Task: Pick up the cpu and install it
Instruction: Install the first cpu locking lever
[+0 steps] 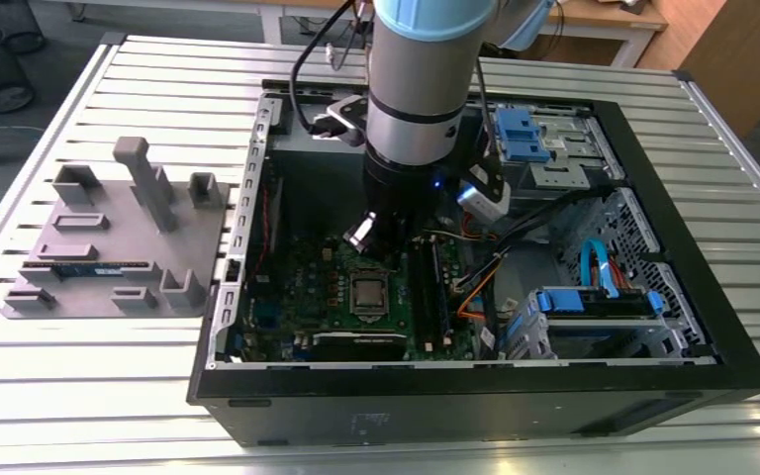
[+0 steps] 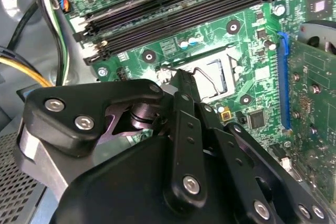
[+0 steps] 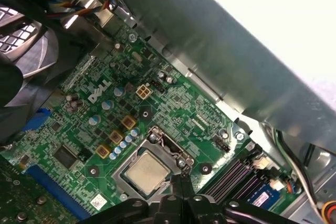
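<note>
Arm: in the exterior view the arm (image 1: 414, 119) reaches straight down into the open computer case (image 1: 697, 346), which lies on a slatted metal table (image 1: 130, 406); its lower end hangs just above the motherboard (image 1: 304, 287).
Gripper: the gripper (image 3: 180, 178) has its two fingertips pressed together with no gap visible and nothing between them; in the first wrist view the tips sit just beside the socket frame (image 3: 167, 141), at about three o'clock from the cpu.
Cpu: the cpu (image 3: 147, 172) lies flat inside the socket with its silvery top up; the frame surrounds it; in the exterior view it shows as a small grey square (image 1: 369, 294) on the board, at six o'clock from the arm's end.
Socket in the second wrist view: partly hidden behind the gripper linkage; the metal frame (image 2: 223, 74) is visible; black memory slots (image 2: 173, 9) run past it at twelve o'clock.
Fixture: a grey holder block (image 1: 110, 247) rests on the table at nine o'clock from the case; a blue-green memory stick (image 1: 90, 267) lies in it.
</note>
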Controlling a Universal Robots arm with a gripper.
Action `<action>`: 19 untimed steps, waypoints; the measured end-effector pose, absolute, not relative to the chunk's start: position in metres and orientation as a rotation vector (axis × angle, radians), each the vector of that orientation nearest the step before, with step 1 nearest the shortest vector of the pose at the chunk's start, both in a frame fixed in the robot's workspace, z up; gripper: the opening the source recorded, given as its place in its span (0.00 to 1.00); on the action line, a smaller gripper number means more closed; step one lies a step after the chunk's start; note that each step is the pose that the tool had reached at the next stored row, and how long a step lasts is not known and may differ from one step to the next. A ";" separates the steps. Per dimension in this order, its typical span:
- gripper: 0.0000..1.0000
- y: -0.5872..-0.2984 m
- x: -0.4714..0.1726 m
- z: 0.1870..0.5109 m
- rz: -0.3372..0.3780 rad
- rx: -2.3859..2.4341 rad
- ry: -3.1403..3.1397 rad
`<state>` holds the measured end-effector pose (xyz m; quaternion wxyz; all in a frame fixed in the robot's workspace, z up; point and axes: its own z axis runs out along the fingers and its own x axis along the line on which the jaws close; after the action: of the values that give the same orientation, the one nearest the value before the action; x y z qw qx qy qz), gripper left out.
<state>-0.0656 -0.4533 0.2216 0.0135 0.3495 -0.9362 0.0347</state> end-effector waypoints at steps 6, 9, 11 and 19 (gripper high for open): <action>0.11 -0.453 -0.066 0.218 0.134 1.065 -2.917; 0.11 -0.453 -0.066 0.217 0.136 1.061 -2.918; 0.11 -0.453 -0.066 0.217 0.136 1.061 -2.918; 0.11 -0.453 -0.066 0.214 0.136 1.061 -2.918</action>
<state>-0.0656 -0.4535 0.2143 0.0169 0.3414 -0.9387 0.0438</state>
